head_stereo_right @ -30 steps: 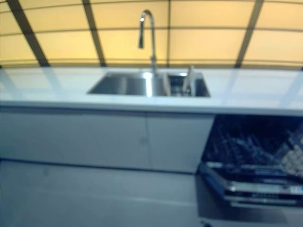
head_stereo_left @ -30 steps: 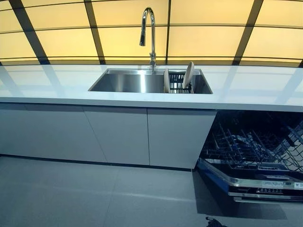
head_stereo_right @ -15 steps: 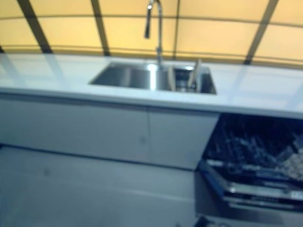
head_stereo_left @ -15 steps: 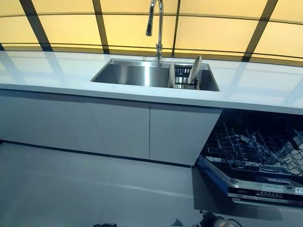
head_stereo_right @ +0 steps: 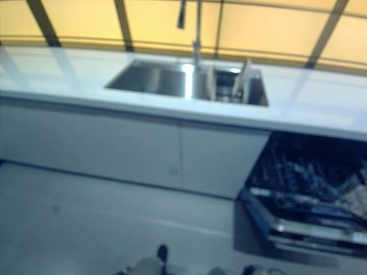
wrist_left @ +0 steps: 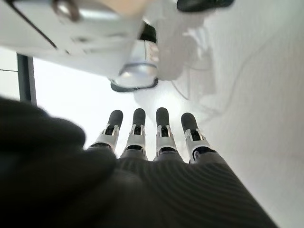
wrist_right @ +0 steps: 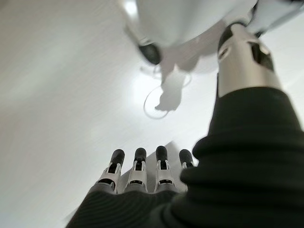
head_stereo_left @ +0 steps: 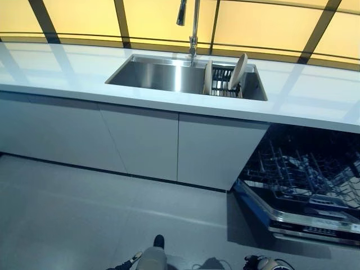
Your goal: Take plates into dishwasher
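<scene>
The robot's left hand (wrist_left: 147,137) hangs down with straight, relaxed fingers, holding nothing; the right hand (wrist_right: 147,171) hangs the same way, empty, over bare grey floor (head_stereo_left: 73,214). Well apart from both, two round cream plates (head_stereo_left: 238,71) stand on edge in a dark wire rack (head_stereo_left: 222,84) inside the steel sink (head_stereo_left: 157,76), set into the long white surface (head_stereo_left: 315,101). Below and to the right, the open dishwasher (head_stereo_left: 304,197) shows its dark lower rack pulled out.

Likely risks: the thin upright plates could slip or knock the tall chrome tap (head_stereo_left: 191,22) during a reach, and the low open door could catch a step.

Only the wrist views show the fingers clearly; only the eye views show plates, sink and dishwasher
</scene>
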Motion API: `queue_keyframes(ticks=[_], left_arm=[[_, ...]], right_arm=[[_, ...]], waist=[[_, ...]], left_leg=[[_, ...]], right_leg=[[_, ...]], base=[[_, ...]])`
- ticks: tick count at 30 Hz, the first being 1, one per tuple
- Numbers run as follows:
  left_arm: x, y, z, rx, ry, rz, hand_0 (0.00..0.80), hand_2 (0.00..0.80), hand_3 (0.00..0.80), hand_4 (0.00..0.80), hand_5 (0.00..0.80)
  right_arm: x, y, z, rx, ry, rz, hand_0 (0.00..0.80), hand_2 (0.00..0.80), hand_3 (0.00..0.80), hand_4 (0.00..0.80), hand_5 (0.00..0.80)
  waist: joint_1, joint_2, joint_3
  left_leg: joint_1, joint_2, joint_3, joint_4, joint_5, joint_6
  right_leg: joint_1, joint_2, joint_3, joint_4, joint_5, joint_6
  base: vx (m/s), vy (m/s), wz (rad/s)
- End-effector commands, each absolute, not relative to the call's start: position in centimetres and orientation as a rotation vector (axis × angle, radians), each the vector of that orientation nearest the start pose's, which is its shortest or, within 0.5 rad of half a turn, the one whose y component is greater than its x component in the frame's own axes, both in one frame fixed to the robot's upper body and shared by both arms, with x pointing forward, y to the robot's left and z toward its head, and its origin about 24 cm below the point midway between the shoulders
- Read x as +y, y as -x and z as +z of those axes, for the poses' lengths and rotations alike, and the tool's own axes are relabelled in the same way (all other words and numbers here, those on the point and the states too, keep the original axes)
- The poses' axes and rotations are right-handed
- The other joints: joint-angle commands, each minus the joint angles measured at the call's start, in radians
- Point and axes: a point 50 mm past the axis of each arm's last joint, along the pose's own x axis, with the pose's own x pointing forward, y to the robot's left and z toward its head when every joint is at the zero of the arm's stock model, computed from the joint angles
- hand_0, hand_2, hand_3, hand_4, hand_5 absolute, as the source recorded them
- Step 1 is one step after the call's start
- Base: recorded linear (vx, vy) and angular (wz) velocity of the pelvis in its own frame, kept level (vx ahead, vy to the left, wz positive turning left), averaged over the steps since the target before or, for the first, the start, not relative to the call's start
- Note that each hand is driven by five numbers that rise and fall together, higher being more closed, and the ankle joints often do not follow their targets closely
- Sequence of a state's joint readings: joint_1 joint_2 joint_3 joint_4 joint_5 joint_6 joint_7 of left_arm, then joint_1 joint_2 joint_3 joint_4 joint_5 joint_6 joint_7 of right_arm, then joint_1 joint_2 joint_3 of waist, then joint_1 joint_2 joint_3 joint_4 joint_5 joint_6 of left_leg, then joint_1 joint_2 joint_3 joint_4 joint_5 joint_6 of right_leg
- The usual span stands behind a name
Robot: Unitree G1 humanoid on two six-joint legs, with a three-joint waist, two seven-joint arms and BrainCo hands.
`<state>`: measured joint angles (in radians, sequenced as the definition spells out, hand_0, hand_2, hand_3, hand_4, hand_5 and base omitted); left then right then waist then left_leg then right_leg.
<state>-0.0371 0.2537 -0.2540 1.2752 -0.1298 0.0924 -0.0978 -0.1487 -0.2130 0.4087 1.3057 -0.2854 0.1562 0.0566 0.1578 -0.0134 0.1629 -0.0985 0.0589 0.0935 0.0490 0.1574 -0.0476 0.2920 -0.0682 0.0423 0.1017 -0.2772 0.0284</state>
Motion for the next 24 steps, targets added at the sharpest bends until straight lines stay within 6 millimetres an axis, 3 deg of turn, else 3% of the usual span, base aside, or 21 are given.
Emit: queue_keyframes(ticks=[1,10,14,16,18,20,22,23,24], left_arm=[[23.4,-9.3,-16.2,1.330,-0.316,-0.109,0.000,0.000,0.000,0.000,0.000],[22.9,-9.5,-16.2,1.361,-0.314,-0.129,0.000,0.000,0.000,0.000,0.000],[22.8,-9.8,-16.2,1.369,-0.303,-0.116,0.000,0.000,0.000,0.000,0.000],[22.7,-10.4,-16.1,1.360,-0.335,-0.127,0.000,0.000,0.000,0.000,0.000],[22.7,-10.9,-16.0,1.349,-0.370,-0.145,0.000,0.000,0.000,0.000,0.000],[22.9,-11.3,-15.8,1.338,-0.403,-0.157,0.000,0.000,0.000,0.000,0.000],[23.2,-11.5,-15.7,1.330,-0.446,-0.174,0.000,0.000,0.000,0.000,0.000],[23.3,-11.5,-15.7,1.330,-0.463,-0.166,0.000,0.000,0.000,0.000,0.000],[23.4,-11.5,-15.7,1.330,-0.472,-0.146,0.000,0.000,0.000,0.000,0.000]], right_arm=[[-20.7,-12.3,-16.0,1.244,0.749,0.408,0.000,0.000,0.000,0.000,0.000],[-21.3,-12.7,-15.7,1.257,0.776,0.392,0.000,0.000,0.000,0.000,0.000],[-21.8,-12.6,-15.7,1.262,0.780,0.366,0.000,0.000,0.000,0.000,0.000],[-21.9,-12.5,-15.7,1.260,0.755,0.326,0.000,0.000,0.000,0.000,0.000],[-21.8,-12.6,-15.7,1.245,0.722,0.290,0.000,0.000,0.000,0.000,0.000],[-21.6,-12.9,-15.6,1.211,0.714,0.262,0.000,0.000,0.000,0.000,0.000],[-21.6,-13.3,-15.4,1.169,0.728,0.237,0.000,0.000,0.000,0.000,0.000],[-21.8,-13.4,-15.3,1.157,0.730,0.224,0.000,0.000,0.000,0.000,0.000],[-21.9,-13.7,-15.2,1.146,0.733,0.218,0.000,0.000,0.000,0.000,0.000]], waist=[[0.005,0.010,-0.043],[-0.008,0.009,-0.070],[-0.019,0.005,-0.080],[-0.026,-0.002,-0.089],[-0.034,-0.015,-0.101],[-0.050,-0.016,-0.107],[-0.087,0.002,-0.090],[-0.108,0.007,-0.079],[-0.129,0.021,-0.071]], left_leg=[[-0.102,0.042,-0.017,-0.040,0.045,-0.026],[-0.113,0.044,-0.019,-0.014,0.003,-0.020],[-0.123,0.019,-0.015,0.060,-0.049,0.000],[-0.125,-0.005,-0.004,0.108,-0.087,0.024],[-0.115,-0.039,0.007,0.117,-0.111,0.056],[-0.066,-0.071,0.003,0.088,-0.127,0.087],[0.005,-0.083,-0.013,0.059,-0.140,0.103],[0.044,-0.084,-0.020,0.047,-0.147,0.103],[0.086,-0.070,-0.023,0.023,-0.146,0.095]], right_leg=[[0.077,-0.060,-0.150,-0.013,0.061,0.067],[0.050,-0.108,-0.171,-0.039,0.094,0.095],[0.047,-0.127,-0.167,-0.021,0.110,0.103],[0.055,-0.134,-0.161,0.006,0.117,0.105],[0.052,-0.131,-0.150,0.058,0.167,0.116],[-0.038,-0.159,-0.142,0.259,0.320,0.133],[-0.197,-0.135,-0.103,0.448,0.387,0.123],[-0.269,-0.119,-0.110,0.434,0.383,0.109],[-0.327,-0.090,-0.125,0.370,0.333,0.086]], base=[[0.142,0.025,-0.54],[0.098,0.066,-0.32],[0.093,0.121,-0.19],[0.181,0.191,0.09],[0.160,0.159,0.19],[0.166,0.165,0.31],[0.237,0.140,0.30],[0.294,0.014,0.53],[0.319,-0.088,0.64]])
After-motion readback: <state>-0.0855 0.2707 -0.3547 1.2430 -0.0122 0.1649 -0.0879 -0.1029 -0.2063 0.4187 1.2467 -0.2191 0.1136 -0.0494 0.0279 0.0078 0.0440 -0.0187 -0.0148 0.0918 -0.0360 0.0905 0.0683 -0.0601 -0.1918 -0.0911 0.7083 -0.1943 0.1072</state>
